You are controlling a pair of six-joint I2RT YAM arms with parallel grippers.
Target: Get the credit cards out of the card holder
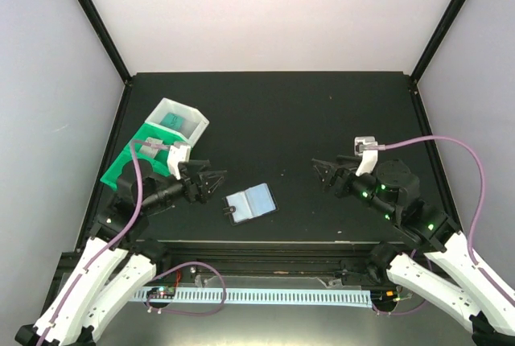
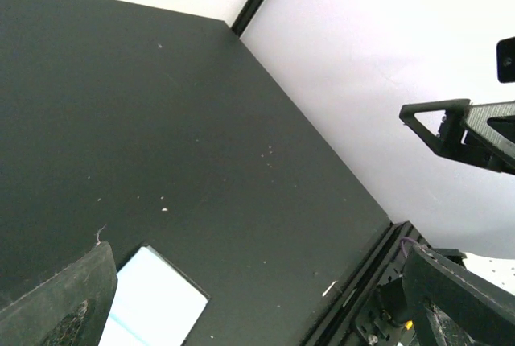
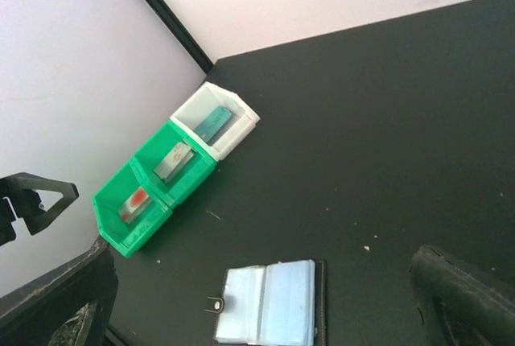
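Observation:
The card holder [image 1: 249,203] lies open on the black table between both arms, pale blue-grey pockets up; it also shows in the right wrist view [image 3: 269,304] and partly in the left wrist view [image 2: 153,307]. A teal card [image 3: 211,121] sits in the white bin [image 3: 241,125]. A pale grey card [image 3: 173,161] and a card with a red mark [image 3: 135,203] sit in the green bins [image 3: 121,237]. My left gripper [image 1: 217,185] is open and empty, just left of the holder. My right gripper [image 1: 320,174] is open and empty, well to its right.
The white bin [image 1: 197,127] and green bins [image 1: 121,167] stand in a row at the left, behind my left arm. White walls close in the table on three sides. A black rail [image 1: 265,245] runs along the near edge.

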